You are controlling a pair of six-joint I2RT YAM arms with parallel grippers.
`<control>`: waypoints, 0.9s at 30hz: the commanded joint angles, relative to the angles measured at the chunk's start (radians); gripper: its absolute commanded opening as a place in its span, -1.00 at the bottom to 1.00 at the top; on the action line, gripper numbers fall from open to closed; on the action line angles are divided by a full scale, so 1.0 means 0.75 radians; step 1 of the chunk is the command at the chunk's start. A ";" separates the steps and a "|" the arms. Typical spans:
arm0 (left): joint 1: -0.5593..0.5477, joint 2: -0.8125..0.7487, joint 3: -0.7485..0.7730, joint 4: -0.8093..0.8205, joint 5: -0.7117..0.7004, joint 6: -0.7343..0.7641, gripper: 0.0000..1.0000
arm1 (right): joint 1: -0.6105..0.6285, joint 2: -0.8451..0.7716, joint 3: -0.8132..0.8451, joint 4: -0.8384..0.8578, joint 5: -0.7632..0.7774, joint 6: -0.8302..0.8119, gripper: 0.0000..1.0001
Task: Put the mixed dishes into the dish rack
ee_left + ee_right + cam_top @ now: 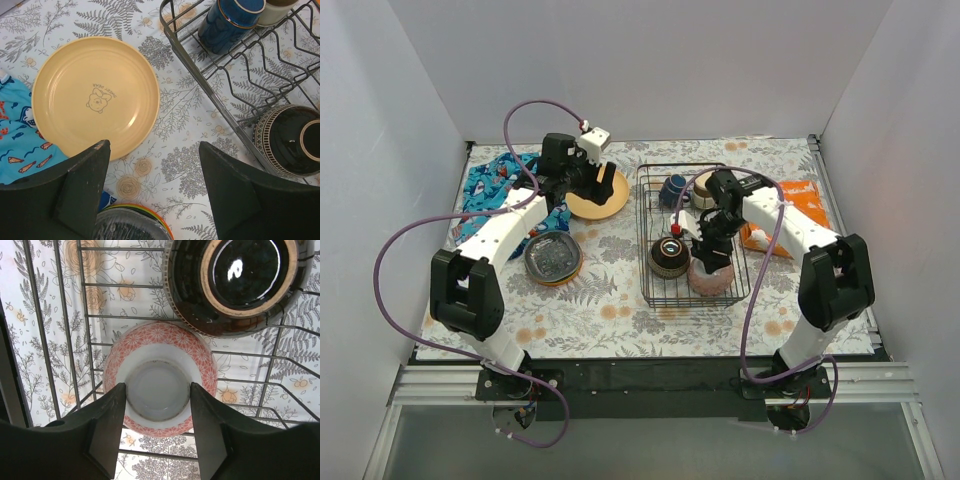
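The black wire dish rack (645,240) holds a dark blue mug (672,188), a beige cup (703,190), a dark brown-ringed bowl (670,256) and an upside-down pink bowl (712,280). My right gripper (157,387) is over the pink bowl (160,345), its fingers closed against the bowl's foot ring. The dark bowl (235,280) sits just beyond. My left gripper (154,150) is open and empty above the table. It hangs between the yellow-orange plate (95,95) and a plate stack (130,225) topped by a dark grey patterned plate (553,258).
A blue patterned cloth (495,185) lies at the far left, partly under the yellow plate. An orange crinkly bag (805,205) lies right of the rack. The rack's edge (200,70) runs close to the right of my left gripper. White walls enclose the table.
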 commanded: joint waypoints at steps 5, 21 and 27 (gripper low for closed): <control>-0.002 -0.037 -0.001 0.012 0.029 -0.021 0.43 | 0.003 -0.181 -0.113 -0.076 -0.102 -0.016 -0.07; -0.002 -0.043 -0.027 0.014 0.037 -0.039 0.43 | 0.005 -0.145 -0.187 0.035 -0.182 0.008 0.11; -0.002 -0.029 -0.023 0.016 0.025 -0.033 0.43 | 0.001 -0.216 -0.187 0.033 -0.067 0.017 0.71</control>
